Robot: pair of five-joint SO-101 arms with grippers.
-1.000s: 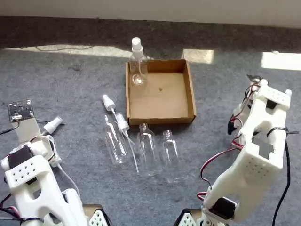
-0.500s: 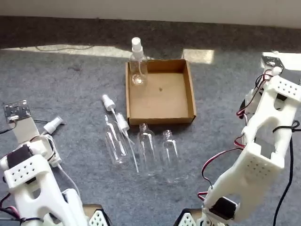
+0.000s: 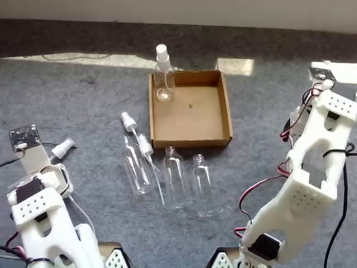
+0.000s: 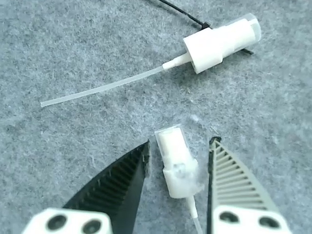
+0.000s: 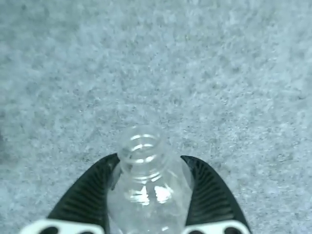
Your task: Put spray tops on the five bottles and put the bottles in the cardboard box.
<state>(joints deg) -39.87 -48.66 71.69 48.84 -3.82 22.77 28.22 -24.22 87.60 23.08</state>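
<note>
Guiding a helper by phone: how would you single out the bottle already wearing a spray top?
Find the cardboard box on the grey carpet. The capped bottle stands in its far left corner. Unlike the three bottles in front of the box, it wears a white spray top.

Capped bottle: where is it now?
In the high view, the capped bottle stands upright inside the cardboard box, in its far left corner. The nearest loose spray top lies on the carpet outside the box's left wall.

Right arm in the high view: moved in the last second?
Yes: the right arm swung rightward, away from the cardboard box, then held.
</note>
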